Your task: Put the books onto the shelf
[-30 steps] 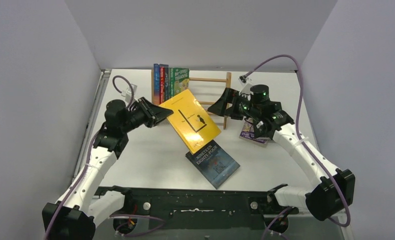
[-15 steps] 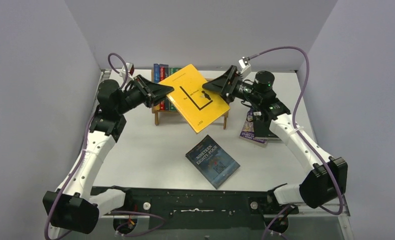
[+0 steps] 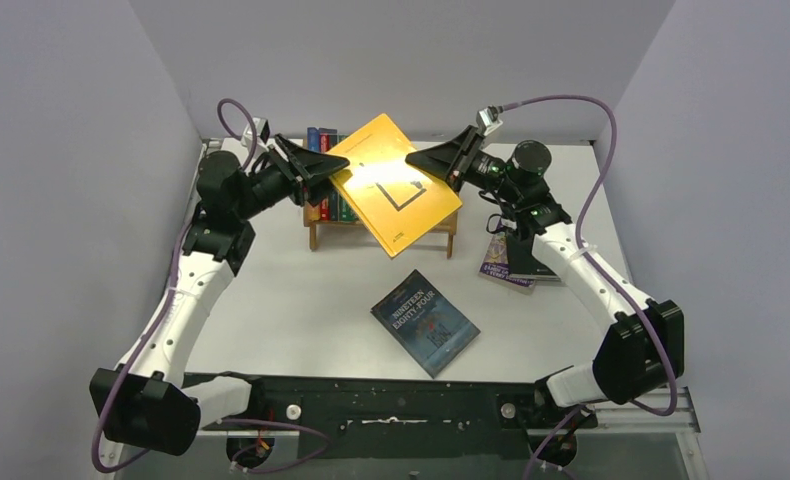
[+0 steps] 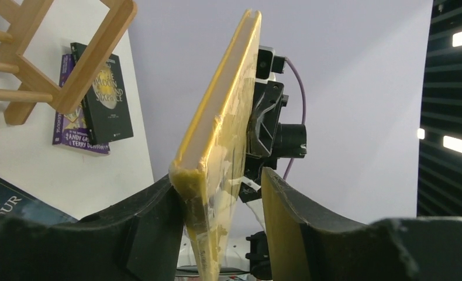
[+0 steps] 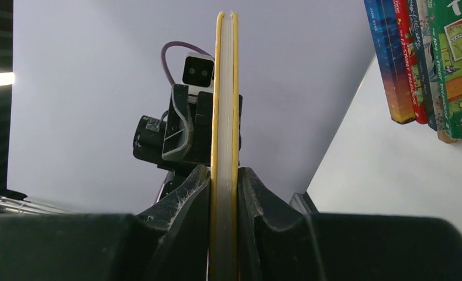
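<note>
1. yellow book (image 3: 391,180): glossy card cover; wrinkled clear film at one corner.
2. shelf (image 4: 100,45): pale bare wood, smooth finish.
3. Fingers (image 5: 185,211) of right gripper (image 5: 223,175): matt black plastic, finely ridged.
4. table (image 3: 301,290): matt white, smooth.

- Setting I operate in: a robotics lab test cell.
- Plain grey panels (image 3: 401,60) enclose the white table (image 3: 301,300).
- A black mounting rail (image 3: 401,395) carries the left arm (image 3: 186,290) and right arm (image 3: 591,280), both trailing purple cables (image 3: 569,98).

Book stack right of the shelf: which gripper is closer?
Right. The right gripper, shut on the yellow book, is raised, to the left of the stack; the left gripper is farther, by the shelf's left end.
</note>
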Controlling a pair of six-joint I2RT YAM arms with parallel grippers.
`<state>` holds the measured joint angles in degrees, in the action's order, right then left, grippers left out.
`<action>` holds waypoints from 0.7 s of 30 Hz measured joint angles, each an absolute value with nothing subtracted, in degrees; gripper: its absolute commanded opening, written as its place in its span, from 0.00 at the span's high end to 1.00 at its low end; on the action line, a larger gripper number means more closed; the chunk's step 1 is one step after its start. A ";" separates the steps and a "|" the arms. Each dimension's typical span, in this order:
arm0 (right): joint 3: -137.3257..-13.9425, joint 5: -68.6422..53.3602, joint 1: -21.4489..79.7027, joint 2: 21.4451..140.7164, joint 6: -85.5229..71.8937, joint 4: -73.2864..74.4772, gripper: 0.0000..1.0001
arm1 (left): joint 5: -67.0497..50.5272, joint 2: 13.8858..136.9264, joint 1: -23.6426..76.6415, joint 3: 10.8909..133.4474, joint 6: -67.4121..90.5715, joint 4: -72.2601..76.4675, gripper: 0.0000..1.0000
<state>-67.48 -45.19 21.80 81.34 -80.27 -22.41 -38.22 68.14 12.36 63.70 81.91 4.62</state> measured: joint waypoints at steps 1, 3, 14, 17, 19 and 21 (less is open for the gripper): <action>-67.46 -44.88 21.80 81.34 -80.27 -22.35 1.00 | -38.17 68.14 12.49 63.70 82.08 4.82 0.53; -67.46 -44.03 21.80 81.34 -80.25 -22.39 1.00 | -37.91 68.14 12.95 63.70 82.28 4.99 0.52; -66.70 -39.55 21.82 80.99 -80.27 -22.65 0.94 | -31.86 68.34 21.17 62.59 80.90 4.95 0.83; -66.17 -38.92 21.82 80.86 -80.01 -22.15 0.74 | -30.89 68.34 21.63 61.73 80.31 5.26 1.00; -65.41 -38.70 21.69 80.86 -79.81 -21.61 0.55 | -30.44 68.18 21.65 61.69 79.66 5.74 1.00; -65.12 -38.06 21.50 80.20 -78.30 -19.40 0.39 | -30.30 68.18 21.50 61.67 77.89 4.69 1.00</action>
<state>-65.12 -38.06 21.50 80.20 -78.30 -19.40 -30.30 68.18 21.50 61.67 77.89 4.69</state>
